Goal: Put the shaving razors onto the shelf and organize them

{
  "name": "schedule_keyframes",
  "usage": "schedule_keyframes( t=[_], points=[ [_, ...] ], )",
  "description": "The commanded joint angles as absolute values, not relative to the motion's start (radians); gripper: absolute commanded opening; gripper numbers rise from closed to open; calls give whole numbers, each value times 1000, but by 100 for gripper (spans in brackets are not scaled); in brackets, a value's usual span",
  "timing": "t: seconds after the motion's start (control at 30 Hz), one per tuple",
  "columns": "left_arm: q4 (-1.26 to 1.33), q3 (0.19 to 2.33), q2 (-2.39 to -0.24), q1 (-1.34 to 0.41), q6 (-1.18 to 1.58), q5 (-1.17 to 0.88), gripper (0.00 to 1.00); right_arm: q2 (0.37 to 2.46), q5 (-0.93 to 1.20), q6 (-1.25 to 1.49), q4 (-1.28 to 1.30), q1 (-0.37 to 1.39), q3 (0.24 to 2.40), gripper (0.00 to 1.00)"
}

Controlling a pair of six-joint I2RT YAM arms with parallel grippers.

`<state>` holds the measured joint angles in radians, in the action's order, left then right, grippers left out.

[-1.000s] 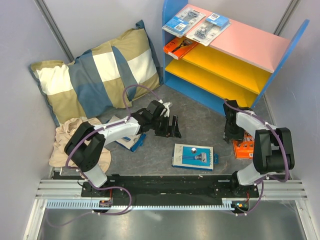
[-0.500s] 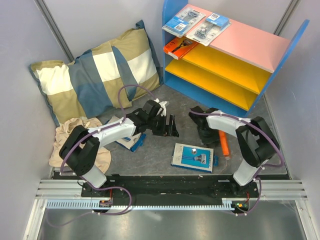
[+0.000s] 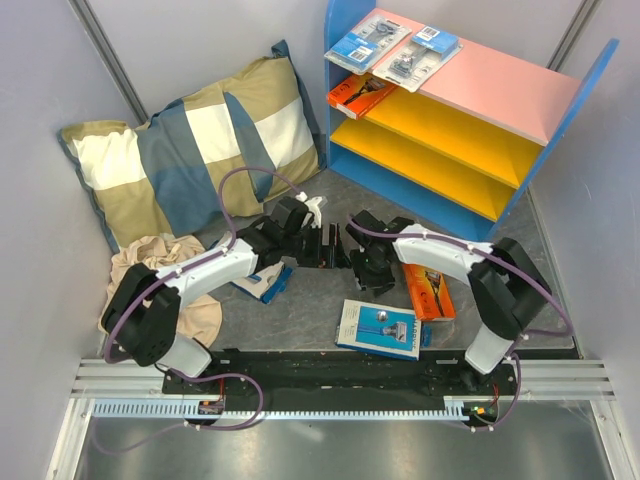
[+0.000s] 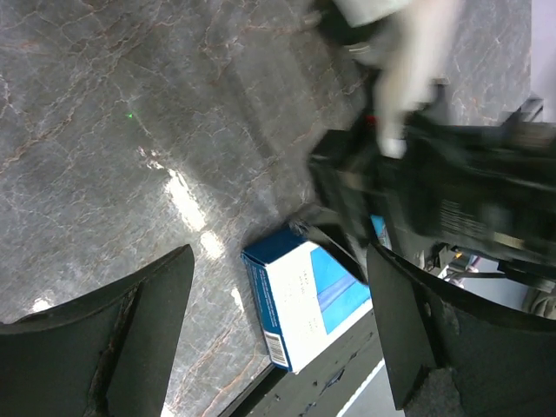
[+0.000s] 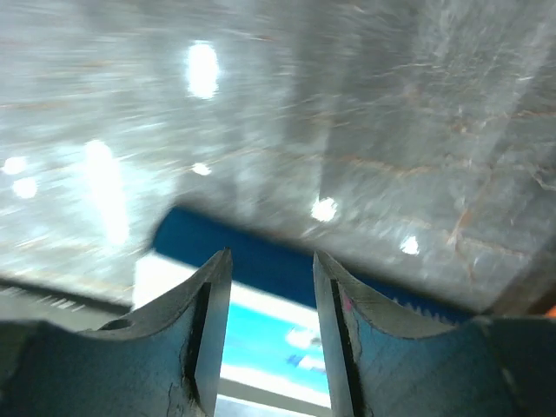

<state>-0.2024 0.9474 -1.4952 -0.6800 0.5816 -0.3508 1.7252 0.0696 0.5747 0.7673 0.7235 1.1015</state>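
Shelf (image 3: 500, 90): two blister packs (image 3: 368, 40) on top. On floor, unshelved: blue box (image 3: 380, 328), orange box (image 3: 432, 295). Left gripper (image 3: 335, 250) spread wide, empty. Right gripper (image 5: 271, 261) narrowly parted, empty, low over blue box edge, probably lining up a grasp

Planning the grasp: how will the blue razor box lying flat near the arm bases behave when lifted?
The blue razor box looks like a thin flat carton, so probably stiff and light. Lying flat on the glossy table, it would likely slide rather than tip when pushed.
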Motion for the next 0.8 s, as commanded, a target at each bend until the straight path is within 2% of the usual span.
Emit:
schedule_keyframes(
  t=[0.0, 0.47, 0.77],
  points=[
    [-118, 934, -1509, -675, 578, -445, 88, 1579, 61, 626, 784, 727, 1196, 51],
    [282, 934, -1735, -681, 830, -702, 91, 1287, -25, 644, 862, 676, 1285, 52],
    [331, 1060, -1871, -762, 899, -724, 94, 1097, -158, 640, 856, 675, 1382, 54]
  ],
)
